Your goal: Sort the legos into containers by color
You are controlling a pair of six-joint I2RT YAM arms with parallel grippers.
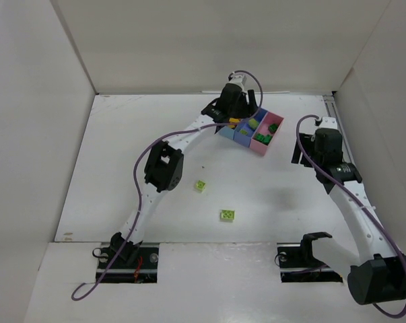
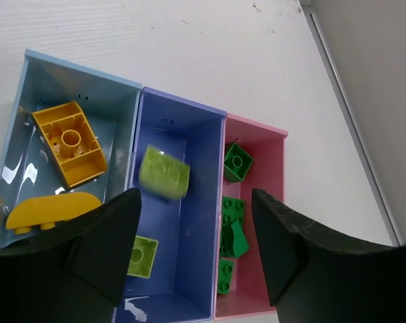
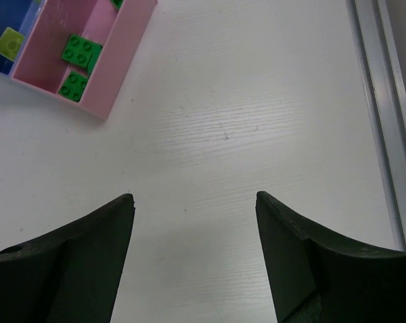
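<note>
My left gripper (image 2: 194,202) stands open above the darker blue bin (image 2: 203,222). A lime brick (image 2: 164,173) shows between the fingers and touches neither (it is blurred, so I cannot tell whether it has landed). A second lime piece (image 2: 141,256) lies on that bin's floor. The light blue bin (image 2: 27,101) beside it holds yellow-orange bricks (image 2: 69,142), and the pink bin (image 2: 270,168) holds dark green bricks (image 2: 237,162). My right gripper (image 3: 194,202) is spread wide and empty over bare counter (image 3: 256,101), near the pink bin. Two loose lime bricks (image 1: 200,185) lie on the counter, well apart from the bins.
</note>
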